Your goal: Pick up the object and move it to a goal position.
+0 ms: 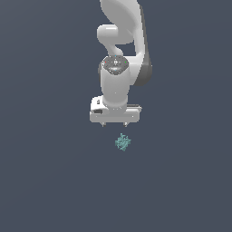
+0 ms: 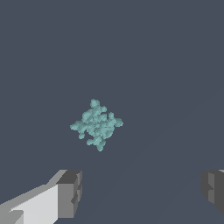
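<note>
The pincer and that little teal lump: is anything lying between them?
Nothing. In the exterior view only bare dark floor separates the open pincer from the teal lump; the wrist view shows the same.

White arm (image 1: 122,50) pointing straight down, gripper (image 1: 115,124) empty, jaws apparently spread wide.

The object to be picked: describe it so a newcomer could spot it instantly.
Start at the white arm and follow it to its open gripper. Just beyond, apart from the fingertips, lies the object on the dark grey floor. It is the only teal, spiky lump, far smaller than the gripper.
</note>
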`<state>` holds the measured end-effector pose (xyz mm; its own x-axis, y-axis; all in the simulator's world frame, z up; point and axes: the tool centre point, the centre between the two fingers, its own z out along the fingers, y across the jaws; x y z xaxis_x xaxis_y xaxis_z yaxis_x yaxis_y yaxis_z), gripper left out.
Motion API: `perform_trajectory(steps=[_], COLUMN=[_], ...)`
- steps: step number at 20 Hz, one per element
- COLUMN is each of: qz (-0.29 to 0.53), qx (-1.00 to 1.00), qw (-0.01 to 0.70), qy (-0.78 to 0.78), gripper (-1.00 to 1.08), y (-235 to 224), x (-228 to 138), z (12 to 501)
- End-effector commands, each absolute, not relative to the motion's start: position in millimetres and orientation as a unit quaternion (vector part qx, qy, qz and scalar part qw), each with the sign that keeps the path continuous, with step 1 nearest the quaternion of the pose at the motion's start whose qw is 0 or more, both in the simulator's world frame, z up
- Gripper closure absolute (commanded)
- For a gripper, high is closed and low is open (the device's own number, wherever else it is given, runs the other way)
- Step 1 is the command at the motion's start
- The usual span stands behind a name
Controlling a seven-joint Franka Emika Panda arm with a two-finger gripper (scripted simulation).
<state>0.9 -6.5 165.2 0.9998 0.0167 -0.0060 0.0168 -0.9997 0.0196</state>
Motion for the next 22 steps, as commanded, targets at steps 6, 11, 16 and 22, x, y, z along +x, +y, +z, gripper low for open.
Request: perform_trajectory(steps=[6, 11, 16, 22], qz=[-0.004, -0.004, -0.004, -0.004], qx=[1.000, 1.000, 1.000, 1.000], qw=[0.007, 0.004, 0.004, 0.003], qy=[0.012, 0.017, 0.013, -0.011], gripper=[-0.92, -0.92, -0.92, -0.92], y=[-6.0, -5.5, -5.1, -2.1], x=[3.1, 5.7, 5.7, 7.5], z=[167.3, 169.8, 168.7, 163.4])
